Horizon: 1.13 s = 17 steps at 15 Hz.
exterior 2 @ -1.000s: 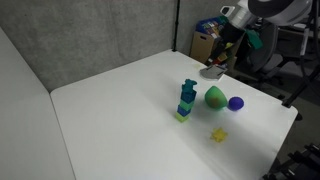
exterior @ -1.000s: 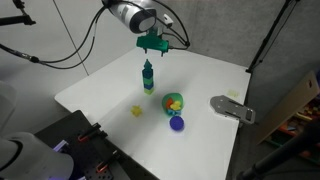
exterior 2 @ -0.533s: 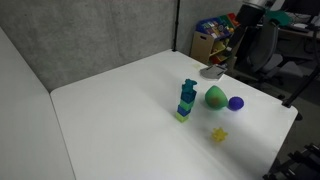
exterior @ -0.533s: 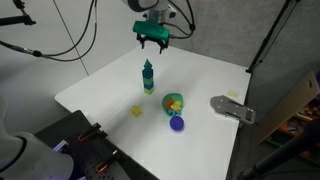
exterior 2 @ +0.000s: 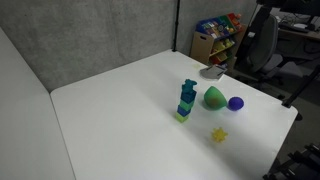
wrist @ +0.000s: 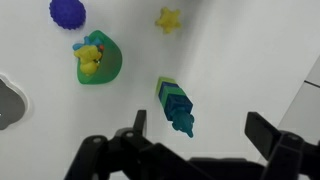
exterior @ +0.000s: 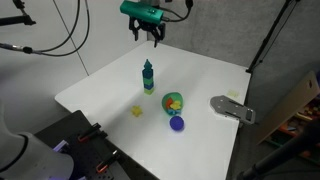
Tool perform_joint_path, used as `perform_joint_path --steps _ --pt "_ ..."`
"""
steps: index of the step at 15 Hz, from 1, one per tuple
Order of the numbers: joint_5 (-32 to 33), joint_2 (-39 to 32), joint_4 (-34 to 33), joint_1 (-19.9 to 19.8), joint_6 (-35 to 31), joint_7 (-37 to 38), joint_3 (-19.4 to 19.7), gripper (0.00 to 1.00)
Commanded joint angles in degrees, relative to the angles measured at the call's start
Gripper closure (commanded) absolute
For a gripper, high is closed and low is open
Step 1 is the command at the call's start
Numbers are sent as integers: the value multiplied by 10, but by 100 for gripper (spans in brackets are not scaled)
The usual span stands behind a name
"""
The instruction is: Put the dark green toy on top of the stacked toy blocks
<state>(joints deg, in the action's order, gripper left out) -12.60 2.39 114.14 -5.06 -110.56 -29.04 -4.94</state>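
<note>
Vertically: dark green toy [exterior: 147, 66] atop stacked toy blocks [exterior: 148, 83], pointing up.

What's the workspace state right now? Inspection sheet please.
Surface: white table, matte.
Job's things: dark green toy sits upright on top of the stacked toy blocks.
Clutter: green bowl with a yellow item inside; blue ball; yellow toy; grey flat object.
Grippers: gripper open, empty, high above the stack.
Cables: black cables hang beyond the table edge.
Surroundings: grey wall; shelf of coloured items; office chair.
</note>
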Motion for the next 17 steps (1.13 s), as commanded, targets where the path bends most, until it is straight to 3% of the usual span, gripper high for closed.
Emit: perform_joint_path --steps 1,10,17 --pt "39 35 -5 25 43 66 21 0" --pt "106 86 -8 48 98 198 20 0" --pt "101 84 -3 54 87 190 25 0"
